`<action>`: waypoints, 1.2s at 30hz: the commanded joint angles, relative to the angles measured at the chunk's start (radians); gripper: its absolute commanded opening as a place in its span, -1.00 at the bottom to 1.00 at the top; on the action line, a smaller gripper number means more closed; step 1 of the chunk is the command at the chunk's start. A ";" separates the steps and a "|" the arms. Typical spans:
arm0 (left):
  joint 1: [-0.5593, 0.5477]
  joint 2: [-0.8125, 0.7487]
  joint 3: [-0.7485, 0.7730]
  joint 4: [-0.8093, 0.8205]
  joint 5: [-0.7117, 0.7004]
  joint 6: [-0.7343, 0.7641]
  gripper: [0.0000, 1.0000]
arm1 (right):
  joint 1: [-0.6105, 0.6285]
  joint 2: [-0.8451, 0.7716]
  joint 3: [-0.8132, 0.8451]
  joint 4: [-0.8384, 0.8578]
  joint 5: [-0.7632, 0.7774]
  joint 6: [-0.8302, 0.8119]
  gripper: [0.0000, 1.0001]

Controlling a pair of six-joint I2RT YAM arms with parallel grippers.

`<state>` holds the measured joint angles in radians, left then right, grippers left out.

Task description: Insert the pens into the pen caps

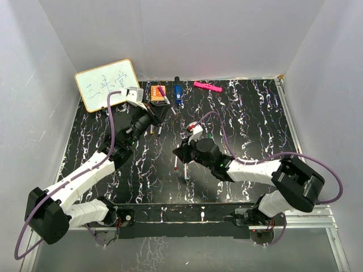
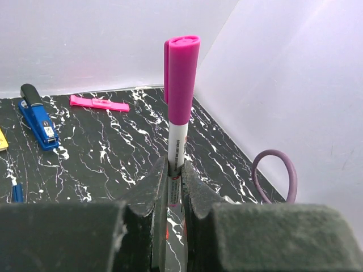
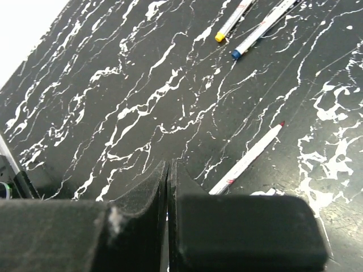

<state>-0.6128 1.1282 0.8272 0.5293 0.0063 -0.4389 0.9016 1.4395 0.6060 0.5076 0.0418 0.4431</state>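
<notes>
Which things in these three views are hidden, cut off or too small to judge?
1. Left wrist: the lower end of the capped pen, hidden inside the left tool.
2. Right wrist: the yellow pen and blue pen, cut by the top edge; the rear of the red pen, behind the right tool.
3. Top view: loose caps, if any, too small to pick out.

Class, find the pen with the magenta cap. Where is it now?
In the left wrist view, the magenta-capped pen is clamped in the left gripper, held high above the table.
</notes>
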 commanded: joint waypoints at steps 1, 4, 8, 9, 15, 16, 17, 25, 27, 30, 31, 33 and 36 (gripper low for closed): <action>-0.004 -0.021 0.002 -0.046 -0.023 0.007 -1.00 | -0.003 -0.040 0.071 -0.003 0.068 -0.058 -1.00; -0.002 -0.033 0.008 -0.119 -0.063 0.027 -1.00 | -0.003 -0.057 0.102 -0.037 0.129 -0.098 -1.00; 0.012 -0.007 0.043 -0.237 -0.108 0.055 -1.00 | -0.004 -0.099 0.115 -0.073 0.235 -0.131 -1.00; 0.023 0.011 0.056 -0.265 -0.106 0.059 -1.00 | -0.004 -0.110 0.117 -0.086 0.265 -0.138 -0.95; 0.100 0.224 0.197 -0.468 -0.032 0.095 -1.00 | -0.017 -0.166 0.124 -0.163 0.433 -0.165 -0.33; 0.105 0.279 0.227 -0.498 -0.020 0.108 -1.00 | -0.021 -0.175 0.124 -0.171 0.455 -0.167 -0.32; 0.108 0.327 0.261 -0.528 -0.012 0.123 -1.00 | -0.023 -0.184 0.124 -0.176 0.473 -0.168 -0.32; 0.119 0.614 0.437 -0.663 0.027 0.195 -1.00 | -0.029 -0.255 0.111 -0.187 0.541 -0.169 -0.31; 0.119 0.671 0.470 -0.686 0.026 0.201 -1.00 | -0.029 -0.264 0.107 -0.189 0.546 -0.164 -0.30; 0.125 0.736 0.519 -0.716 0.032 0.205 -1.00 | -0.029 -0.261 0.104 -0.194 0.548 -0.160 -0.27; 0.125 0.755 0.531 -0.720 0.037 0.206 -1.00 | -0.029 -0.259 0.103 -0.196 0.551 -0.158 -0.27; 0.128 0.790 0.550 -0.721 0.049 0.205 -1.00 | -0.029 -0.258 0.101 -0.198 0.553 -0.151 -0.25; 0.132 0.832 0.575 -0.726 0.042 0.196 -1.00 | -0.030 -0.254 0.103 -0.199 0.553 -0.150 -0.15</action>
<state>-0.4919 1.9388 1.3434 -0.1616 0.0338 -0.2493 0.8749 1.1961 0.6849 0.2893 0.5674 0.2901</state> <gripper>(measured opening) 0.074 0.400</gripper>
